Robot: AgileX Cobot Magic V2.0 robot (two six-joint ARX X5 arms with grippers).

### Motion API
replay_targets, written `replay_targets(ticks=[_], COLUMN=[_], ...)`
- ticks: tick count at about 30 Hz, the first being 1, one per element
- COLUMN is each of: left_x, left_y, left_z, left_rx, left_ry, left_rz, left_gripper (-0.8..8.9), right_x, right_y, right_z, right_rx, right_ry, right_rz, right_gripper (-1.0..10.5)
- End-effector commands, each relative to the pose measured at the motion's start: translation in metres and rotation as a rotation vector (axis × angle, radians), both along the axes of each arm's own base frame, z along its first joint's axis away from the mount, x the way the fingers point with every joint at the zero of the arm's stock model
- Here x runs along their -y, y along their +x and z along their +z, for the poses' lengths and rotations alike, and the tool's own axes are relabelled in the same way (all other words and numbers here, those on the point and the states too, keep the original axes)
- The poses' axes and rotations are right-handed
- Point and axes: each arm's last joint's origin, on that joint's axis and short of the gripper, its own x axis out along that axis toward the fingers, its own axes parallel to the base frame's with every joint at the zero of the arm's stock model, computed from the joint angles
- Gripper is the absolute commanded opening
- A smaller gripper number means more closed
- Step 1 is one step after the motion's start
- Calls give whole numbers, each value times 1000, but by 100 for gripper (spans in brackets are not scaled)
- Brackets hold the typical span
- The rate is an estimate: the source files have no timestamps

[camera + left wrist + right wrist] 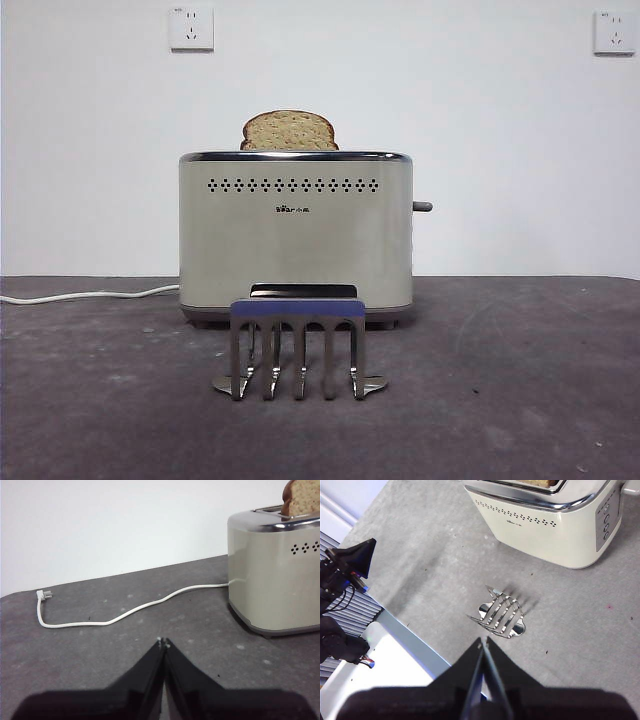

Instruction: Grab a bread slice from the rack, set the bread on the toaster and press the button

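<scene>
The slice of bread (289,131) stands in a slot of the cream toaster (296,240), its domed top above the chrome rim; it also shows in the left wrist view (301,497). The metal rack (298,345) stands empty in front of the toaster, seen too in the right wrist view (501,614). My left gripper (163,642) is shut and empty, low over the table beside the toaster (275,570). My right gripper (483,641) is shut and empty, high above the table on the near side of the rack. Neither arm shows in the front view.
A white power cord (120,612) with its plug lies loose on the grey table (520,380) beside the toaster. The toaster's lever (422,206) sticks out of one end. A panel of buttons (608,515) is on that end. The left arm (350,560) and the table's edge show in the right wrist view.
</scene>
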Motion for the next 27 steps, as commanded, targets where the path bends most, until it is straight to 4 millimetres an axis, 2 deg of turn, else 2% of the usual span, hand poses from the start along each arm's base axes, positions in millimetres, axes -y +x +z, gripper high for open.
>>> replay_targets(ticks=[1, 5, 14, 17, 27], left_x=[0, 0, 0, 0, 0], left_y=[0, -1, -3, -4, -4], left_z=[-6, -18, -30, -28, -28], left_rx=[10, -23, -150, -127, -130], left_ry=[-11, -33, -71, -123, -124], left_rz=[7, 8, 7, 12, 16], left_gripper=[-4, -4, -4, -4, -4], right_x=[0, 0, 0, 0, 0], right_y=[1, 1, 1, 1, 1], right_z=[-2, -2, -2, -2, -2], right_rx=[1, 1, 1, 1, 1], right_ry=[-6, -6, -6, -6, -6], right_rz=[4, 3, 3, 4, 3], right_gripper=[1, 1, 1, 1, 1])
